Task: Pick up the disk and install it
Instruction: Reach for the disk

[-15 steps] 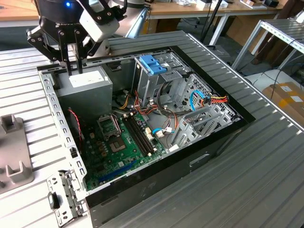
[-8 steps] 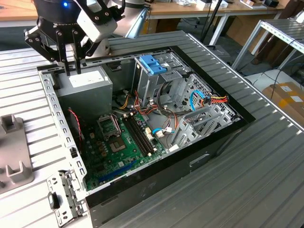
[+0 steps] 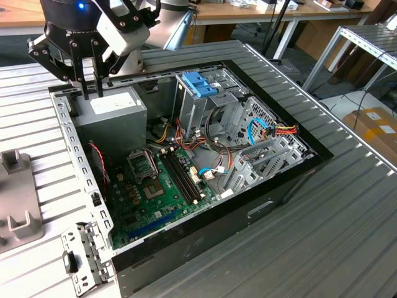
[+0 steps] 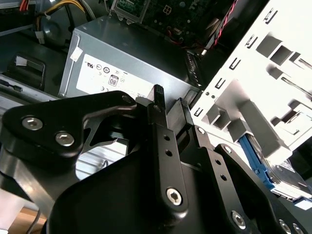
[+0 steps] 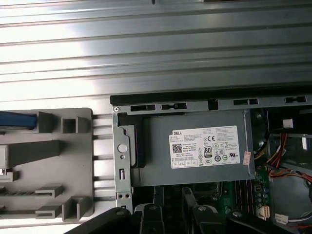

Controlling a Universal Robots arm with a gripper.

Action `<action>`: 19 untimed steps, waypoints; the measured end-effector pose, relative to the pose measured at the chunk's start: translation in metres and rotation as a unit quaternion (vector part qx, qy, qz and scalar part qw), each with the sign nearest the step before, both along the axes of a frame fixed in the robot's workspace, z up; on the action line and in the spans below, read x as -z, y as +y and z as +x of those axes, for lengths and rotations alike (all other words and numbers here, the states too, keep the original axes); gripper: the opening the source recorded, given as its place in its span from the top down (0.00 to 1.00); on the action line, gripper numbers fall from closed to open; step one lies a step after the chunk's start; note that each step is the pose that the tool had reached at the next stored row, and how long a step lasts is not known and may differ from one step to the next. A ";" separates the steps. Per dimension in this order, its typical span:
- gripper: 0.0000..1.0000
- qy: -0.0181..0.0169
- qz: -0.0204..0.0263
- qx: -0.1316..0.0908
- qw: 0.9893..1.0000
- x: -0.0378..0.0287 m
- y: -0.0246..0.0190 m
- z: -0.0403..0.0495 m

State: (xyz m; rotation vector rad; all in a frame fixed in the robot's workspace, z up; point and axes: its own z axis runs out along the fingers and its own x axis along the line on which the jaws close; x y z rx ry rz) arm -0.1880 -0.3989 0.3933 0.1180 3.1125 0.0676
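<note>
**A:** While the gripper (image 3: 92, 96) hangs over the open computer case (image 3: 186, 248) on the ribbed table (image 5: 156, 48), what step is in hand?

**B:** The reach, I judge. The fingers (image 4: 158, 97) stand a little apart with nothing between them, right above the grey power supply (image 3: 111, 115) in the case's corner. The disk (image 4: 287, 178) is not in hand. It sits in the grey holder (image 5: 83, 165) outside the case wall, off to the gripper's side and well apart from the tips.

**A:** How should that reach be done well?

**B:** I'd clear the case rim first. Then I'd come down square over the disk, so both fingers meet its long edges and not the holder's posts, which crowd it closely. The present gap looks narrow for the body, so it likely needs widening before any descent.

**A:** And how does the disk lie?

**B:** In the first wrist view its blue carrier edge (image 5: 17, 120) shows as a narrow strip running along the table's ribs. So the long axis seems to aim at the case wall beside the gripper. In the second wrist view the blue rail lies against the holder, with the grey body beside it. Which end carries the tab, I cannot tell.
</note>
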 end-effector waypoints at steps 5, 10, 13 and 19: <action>0.71 0.000 0.000 0.000 1.000 0.0000 0.0000 -0.0029; 0.71 0.000 0.000 0.000 1.000 0.0000 0.0000 -0.0053; 0.71 0.000 0.000 0.000 1.000 0.0000 0.0000 -0.0068; 0.71 0.000 0.000 0.000 1.000 0.0000 0.0000 -0.0109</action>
